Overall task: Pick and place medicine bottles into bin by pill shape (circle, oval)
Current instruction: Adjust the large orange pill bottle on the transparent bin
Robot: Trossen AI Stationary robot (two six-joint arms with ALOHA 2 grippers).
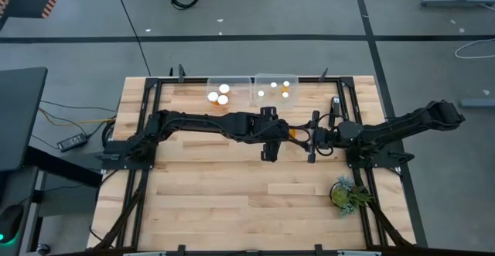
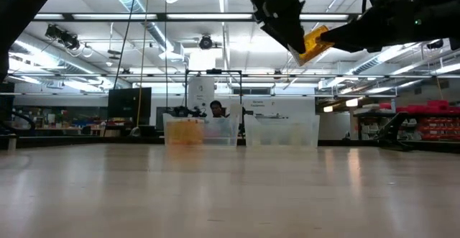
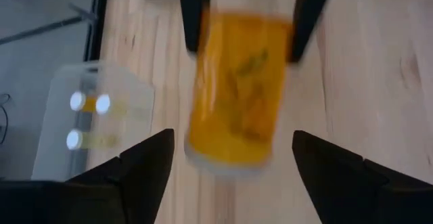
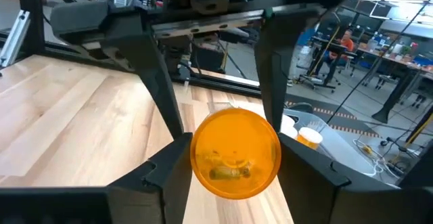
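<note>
**A:** Left gripper (image 3: 233, 134) fingers spread wide, clear of the orange bottle (image 3: 235, 95) on both sides. How far along is the task?

**B:** Nearly done, I'd judge. Other bottles (image 1: 219, 95) already sit in the two bins (image 1: 255, 78), well apart from both grippers, and none lie loose on the table (image 1: 232, 202).

**A:** Who holds this last one?

**B:** The right gripper (image 4: 235, 143) looks clamped on its sides, held midair between the two grippers and above the table.

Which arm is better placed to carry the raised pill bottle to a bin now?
Probably right: the right gripper grips the pill bottle, while the left gripper has its jaws open beside it.
</note>
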